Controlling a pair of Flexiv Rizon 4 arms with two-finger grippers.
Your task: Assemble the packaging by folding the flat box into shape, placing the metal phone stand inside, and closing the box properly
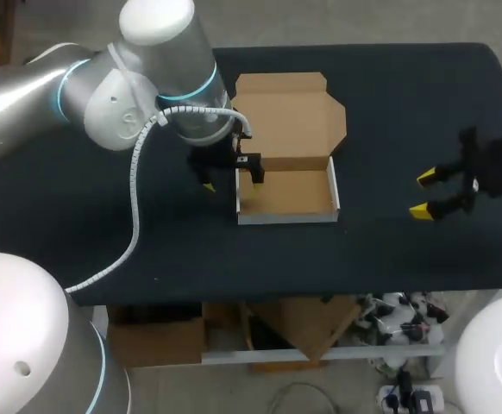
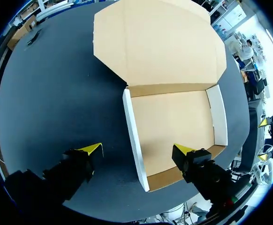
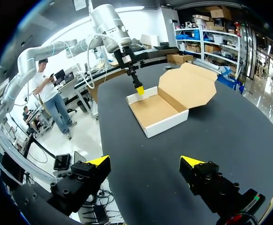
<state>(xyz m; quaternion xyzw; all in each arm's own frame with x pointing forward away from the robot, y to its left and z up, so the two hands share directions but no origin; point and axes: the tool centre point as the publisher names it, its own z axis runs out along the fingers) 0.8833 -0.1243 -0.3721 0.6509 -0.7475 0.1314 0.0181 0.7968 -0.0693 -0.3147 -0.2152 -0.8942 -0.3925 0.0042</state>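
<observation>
The left gripper [image 2: 137,151] is standing open, its jaws spread wide and closing on nothing. It is straddling one side wall [image 2: 133,133] of the box [image 2: 174,122]. One fingertip [image 2: 92,150] is hanging outside that wall over the black table [image 2: 42,93], and the other is hanging inside the tray, over its bare brown floor. In the left wrist view a gap is showing between the wall and each tip, so the wall is merely passing between the fingers.

Ahead of this gripper the tray is sitting upright on the table, with its white-faced walls raised along both sides. The lid [image 2: 160,42] is standing open, tilted back and raised off the table beyond the tray, joined to it along the tray's far edge. In the head view the box is resting near the middle of the table.

The right gripper [image 1: 422,194] is also standing open and holding nothing. It is hovering over bare table, well apart from the box on its right side, with its tips pointing toward the box. From its own wrist view the box is lying ahead of it, with the left gripper at the tray's far corner.
</observation>
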